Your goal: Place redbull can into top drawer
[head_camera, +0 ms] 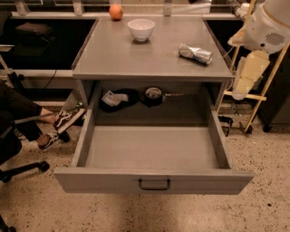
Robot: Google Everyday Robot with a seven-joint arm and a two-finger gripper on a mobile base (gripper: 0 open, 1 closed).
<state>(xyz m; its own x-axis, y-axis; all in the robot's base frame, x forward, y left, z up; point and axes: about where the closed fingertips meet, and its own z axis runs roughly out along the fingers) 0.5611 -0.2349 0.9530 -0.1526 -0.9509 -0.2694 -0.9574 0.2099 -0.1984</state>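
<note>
On the cabinet top [136,59] lies the redbull can [195,53]; the top drawer [154,180] below stands open. The gripper [248,77] hangs at right; I cannot tell its state.

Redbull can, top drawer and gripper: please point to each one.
redbull can [195,53], camera view, middle of its body
top drawer [99,180], camera view, front panel
gripper [247,76], camera view, far right, its pale body

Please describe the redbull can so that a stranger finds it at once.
On the grey cabinet top above the open top drawer, the redbull can lies on its side near the right edge, on the side where the gripper hangs beside the cabinet. It is slim, silver and crinkly with blue patches, unlike the round white bowl and the orange fruit farther back.
</note>
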